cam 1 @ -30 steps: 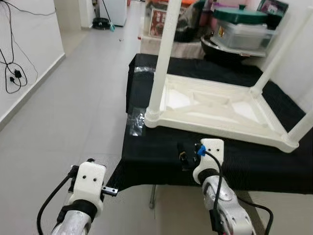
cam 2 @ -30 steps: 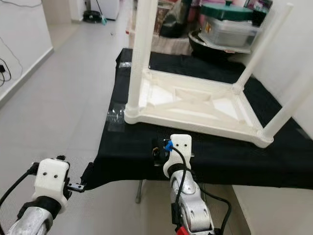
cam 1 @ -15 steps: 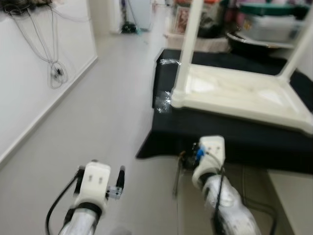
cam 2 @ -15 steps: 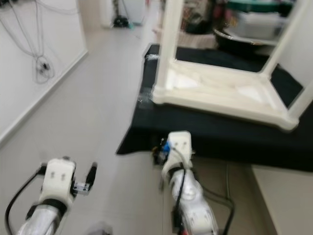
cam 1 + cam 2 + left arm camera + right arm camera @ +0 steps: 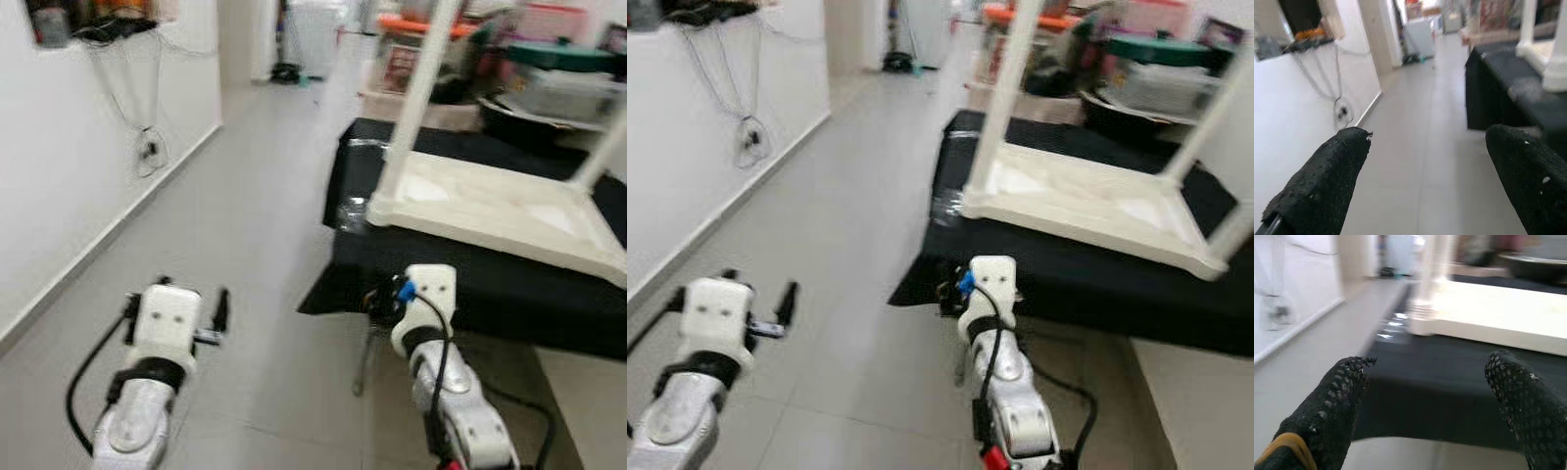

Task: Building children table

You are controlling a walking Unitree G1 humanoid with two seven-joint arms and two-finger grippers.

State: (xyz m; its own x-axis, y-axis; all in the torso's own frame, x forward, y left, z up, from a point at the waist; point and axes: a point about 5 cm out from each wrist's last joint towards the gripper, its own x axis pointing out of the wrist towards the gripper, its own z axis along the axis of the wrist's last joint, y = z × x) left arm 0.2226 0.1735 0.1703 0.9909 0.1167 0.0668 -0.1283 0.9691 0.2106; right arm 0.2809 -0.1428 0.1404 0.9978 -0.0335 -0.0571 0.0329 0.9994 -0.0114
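A grey tiled floor (image 5: 255, 196) runs past a black-draped counter (image 5: 490, 284), where the white children's table (image 5: 500, 211) lies upside down with its legs (image 5: 416, 98) pointing up. Both silver arms reach forward at low height, short of the counter edge. The left hand (image 5: 1425, 171) hangs over bare floor, its fingers spread wide and empty. The right hand (image 5: 1432, 396) points at the counter's front, also spread and holding nothing. The likely hazard: an arm clipping the counter edge or a raised leg and sliding the table off the cloth.
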